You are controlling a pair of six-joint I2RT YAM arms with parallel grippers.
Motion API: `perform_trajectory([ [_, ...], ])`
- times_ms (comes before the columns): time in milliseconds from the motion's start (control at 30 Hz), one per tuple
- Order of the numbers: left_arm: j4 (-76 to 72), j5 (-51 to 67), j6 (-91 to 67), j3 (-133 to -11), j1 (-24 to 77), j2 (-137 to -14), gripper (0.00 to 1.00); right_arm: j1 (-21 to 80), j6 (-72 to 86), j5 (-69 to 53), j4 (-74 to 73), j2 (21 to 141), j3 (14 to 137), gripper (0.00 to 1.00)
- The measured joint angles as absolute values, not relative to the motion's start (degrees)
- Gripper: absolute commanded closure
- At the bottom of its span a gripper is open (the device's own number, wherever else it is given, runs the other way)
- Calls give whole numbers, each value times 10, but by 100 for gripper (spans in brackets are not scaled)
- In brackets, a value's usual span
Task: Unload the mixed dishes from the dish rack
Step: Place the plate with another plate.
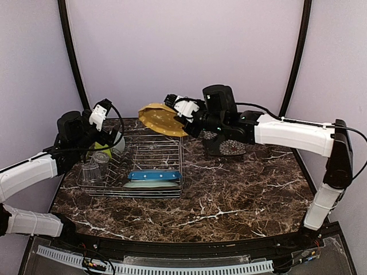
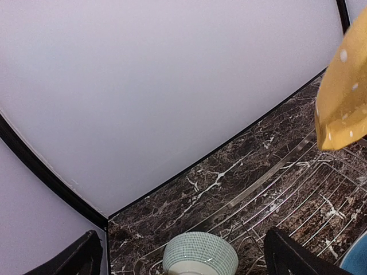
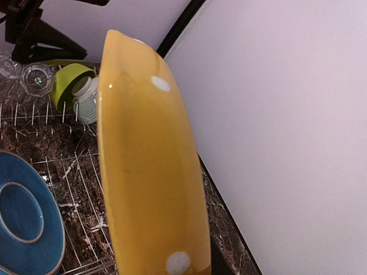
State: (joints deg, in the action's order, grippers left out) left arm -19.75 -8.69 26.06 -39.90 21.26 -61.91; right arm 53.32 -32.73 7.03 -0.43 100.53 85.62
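My right gripper [image 1: 184, 124] is shut on the rim of the yellow white-dotted plate [image 1: 161, 119] and holds it tilted in the air above the far right corner of the silver wire dish rack [image 1: 172, 153]. The plate fills the middle of the right wrist view [image 3: 149, 172] and hides the fingers there. My left gripper [image 1: 112, 139] is open over the rack's far left corner, its black fingers [image 2: 289, 256] apart on either side of a small pale-green bowl [image 2: 200, 255]. A yellow-green bowl [image 3: 67, 85] sits beside it. Two clear glasses [image 1: 94, 167] stand at the rack's left. A blue plate [image 1: 153, 175] and a pale-green plate [image 1: 150, 184] stand at its front.
A black square plate [image 1: 228, 148] lies on the marble table [image 1: 241, 195] right of the rack, under my right arm. Pale walls close in behind and at the sides.
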Motion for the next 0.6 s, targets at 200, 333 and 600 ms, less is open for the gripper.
perform_trajectory([
  [200, -197, -96, 243, -399, 212, -619, 1, 442, -206, 33, -16, 940, 835, 100],
  [333, -197, -103, 232, -399, 212, -619, 1, 355, -111, -13, -33, 901, 803, 100],
  [600, -197, -103, 220, -399, 212, -619, 1, 222, 46, -94, -76, 886, 734, 100],
])
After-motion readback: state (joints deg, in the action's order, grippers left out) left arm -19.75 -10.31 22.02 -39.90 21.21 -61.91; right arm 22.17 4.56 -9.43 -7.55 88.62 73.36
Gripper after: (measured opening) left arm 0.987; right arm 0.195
